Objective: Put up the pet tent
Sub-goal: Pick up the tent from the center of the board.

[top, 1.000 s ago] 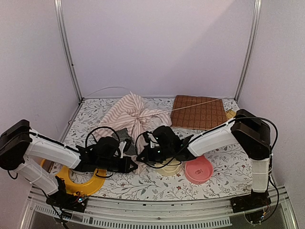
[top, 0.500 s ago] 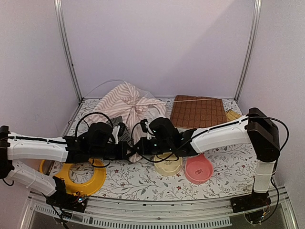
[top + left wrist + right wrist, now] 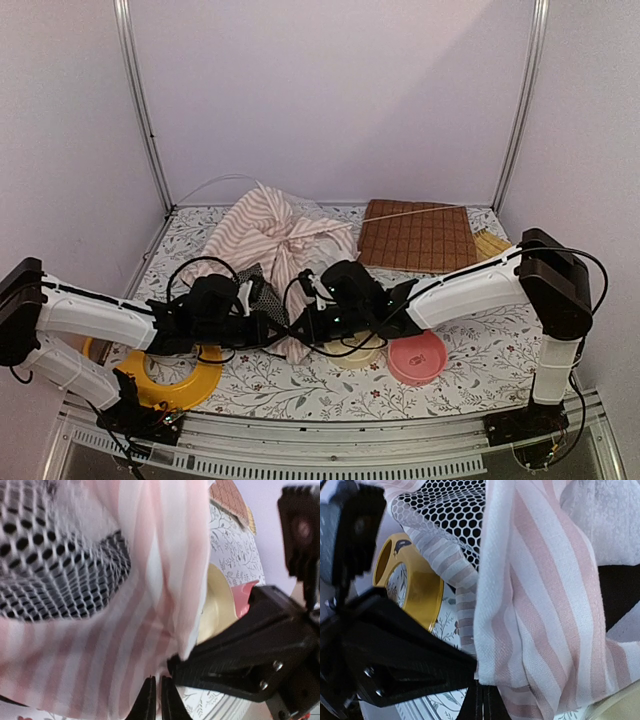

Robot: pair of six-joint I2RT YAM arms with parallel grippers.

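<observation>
Left pincer point(image 3: 154, 702): clamped on tent point(image 3: 268, 232) hem. Right pincer point(image 3: 482, 700): likewise, tip to tip with it. I note both have lifted the hem a little. Tent: heaped at 12 o'clock, not yet standing.

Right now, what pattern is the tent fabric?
Pink-and-white stripes on the tent; clearest in the right wrist view.

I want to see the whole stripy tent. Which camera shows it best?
The top view. It shows the whole tent as one crumpled heap. Both wrist views are too close: they show only pink and white stripes and a patch of netting.
</observation>
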